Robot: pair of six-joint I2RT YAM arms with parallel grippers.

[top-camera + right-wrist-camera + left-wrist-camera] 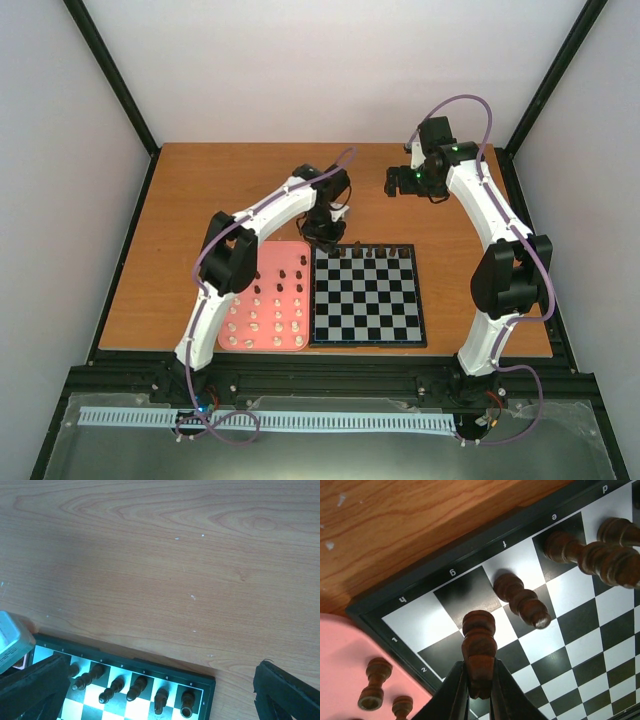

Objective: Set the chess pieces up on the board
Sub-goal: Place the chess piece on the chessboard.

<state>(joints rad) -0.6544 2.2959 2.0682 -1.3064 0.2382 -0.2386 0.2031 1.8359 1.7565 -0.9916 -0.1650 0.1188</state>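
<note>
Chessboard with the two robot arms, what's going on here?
The left gripper is shut on a dark chess piece, holding it at the board's far-left corner. Several dark pieces already stand along the far row; more pieces wait on the pink tray. The right gripper hangs open over the table beyond the board.

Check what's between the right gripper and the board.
Bare wooden table only; the right gripper hangs open beyond the board. Right wrist view shows it.

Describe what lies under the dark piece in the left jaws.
Corner squares of the board, by the g and h marks, show around the dark piece; no other piece stands there. The square under its base is covered by the piece and jaws.
</note>
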